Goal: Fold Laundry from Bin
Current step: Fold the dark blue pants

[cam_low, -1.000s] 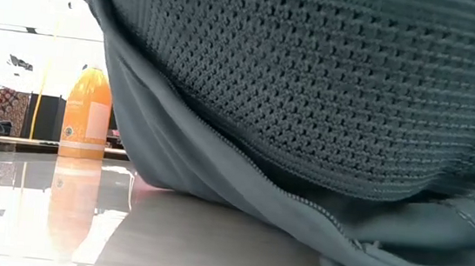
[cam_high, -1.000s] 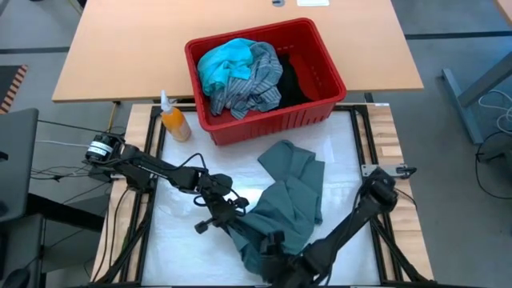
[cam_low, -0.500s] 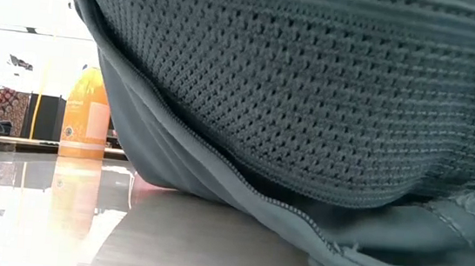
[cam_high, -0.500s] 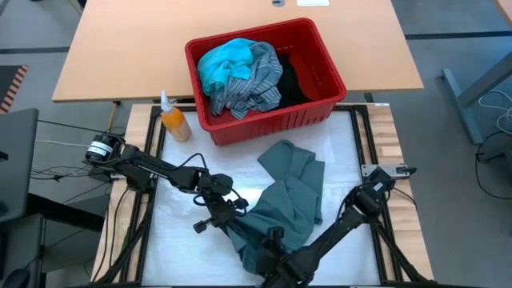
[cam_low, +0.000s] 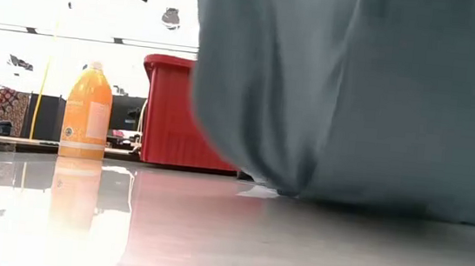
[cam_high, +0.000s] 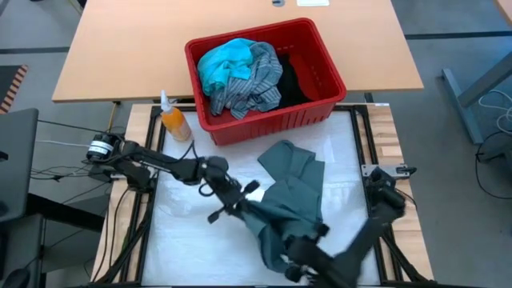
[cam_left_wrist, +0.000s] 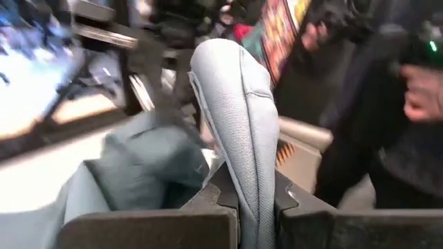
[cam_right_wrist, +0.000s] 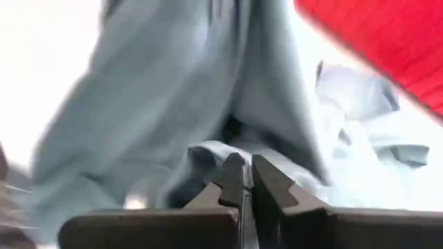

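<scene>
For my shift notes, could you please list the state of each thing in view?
Grey-green soft garment: out on the table, rumpled, held by both grippers.
Red slotted plastic bin: upright, holding garments.
Orange bottle: upright, capped.
Left gripper: shut on garment.
Right gripper: shut on garment.

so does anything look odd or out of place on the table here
Only the orange bottle standing on the table beside the red bin; it isn't laundry. Nothing looks spilled or damaged.
</scene>
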{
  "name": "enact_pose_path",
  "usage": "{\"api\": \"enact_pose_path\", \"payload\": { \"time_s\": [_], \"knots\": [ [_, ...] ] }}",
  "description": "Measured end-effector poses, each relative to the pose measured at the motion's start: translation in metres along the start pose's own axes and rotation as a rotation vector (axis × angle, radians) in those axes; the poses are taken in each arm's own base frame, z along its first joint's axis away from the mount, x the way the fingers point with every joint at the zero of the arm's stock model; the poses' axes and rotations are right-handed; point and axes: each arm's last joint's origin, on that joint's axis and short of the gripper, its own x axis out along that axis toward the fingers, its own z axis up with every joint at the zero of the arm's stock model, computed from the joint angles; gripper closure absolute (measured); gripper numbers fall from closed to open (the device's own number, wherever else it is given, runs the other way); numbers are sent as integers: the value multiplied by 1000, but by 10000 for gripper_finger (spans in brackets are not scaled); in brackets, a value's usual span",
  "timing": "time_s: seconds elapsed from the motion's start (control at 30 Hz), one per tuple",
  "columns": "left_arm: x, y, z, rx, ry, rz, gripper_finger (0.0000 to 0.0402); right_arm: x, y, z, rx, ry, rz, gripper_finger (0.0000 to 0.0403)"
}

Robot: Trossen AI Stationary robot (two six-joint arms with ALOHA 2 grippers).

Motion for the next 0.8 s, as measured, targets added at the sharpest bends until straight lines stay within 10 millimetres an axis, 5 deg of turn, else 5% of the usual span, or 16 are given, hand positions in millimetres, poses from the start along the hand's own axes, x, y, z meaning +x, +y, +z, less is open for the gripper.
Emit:
{"api": "enact_pose_path", "payload": {
  "time_s": [0.2, 0.43, 0.57, 0.7, 0.8],
  "knots": [
    [-14, 19, 50, 87, -222, 15, 401, -41, -58, 37, 166, -316, 36, 370],
    [-55, 44, 115, 257, -436, 63, 401, -39, -140, 100, 165, -544, -159, 370],
    [-97, 67, 158, 382, -544, 286, 401, -36, -214, 142, 139, -581, -395, 370],
    [-147, 77, 214, 559, -634, 546, 401, -57, -308, 180, 423, -598, -568, 370],
    [-168, 74, 248, 567, -558, 571, 401, -73, -340, 192, 446, -541, -482, 370]
  ]
}}
